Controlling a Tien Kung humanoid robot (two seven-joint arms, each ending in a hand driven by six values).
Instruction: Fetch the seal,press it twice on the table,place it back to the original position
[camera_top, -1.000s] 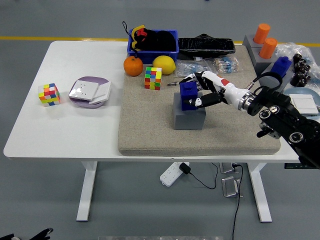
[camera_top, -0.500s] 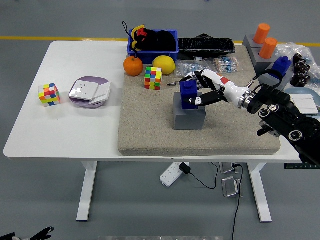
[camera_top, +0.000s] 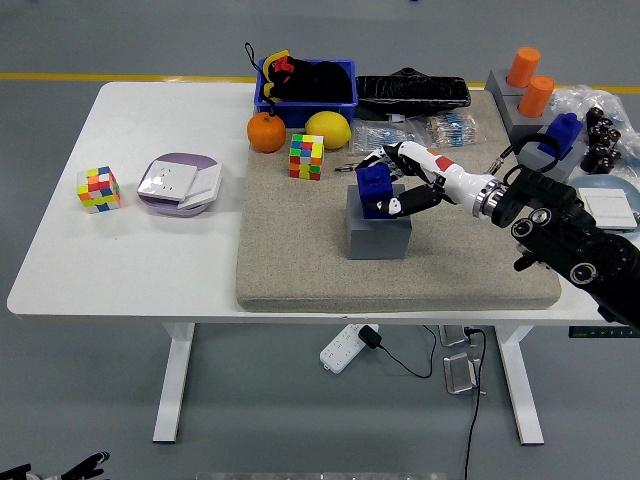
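Note:
A blue seal (camera_top: 375, 189) stands on a grey block (camera_top: 378, 232) in the middle of the tan felt mat (camera_top: 300, 270). My right hand (camera_top: 399, 183) reaches in from the right, its white and black fingers (camera_top: 385, 155) curled around the seal's top and right side. The seal looks slightly tilted and just above or touching the block. The left arm is out of the picture but for its fingertips at the bottom left.
Behind the seal lie a colourful cube (camera_top: 306, 157), an orange (camera_top: 266, 132), a lemon (camera_top: 328, 130) and a blue bin (camera_top: 306, 84). Two orange seals (camera_top: 530, 80) and another blue seal (camera_top: 560, 130) stand at the far right. A purple-white box (camera_top: 179, 184) and a second cube (camera_top: 98, 189) sit left.
The right hand with the seal has barely moved; the seal sits a little more tilted on the block.

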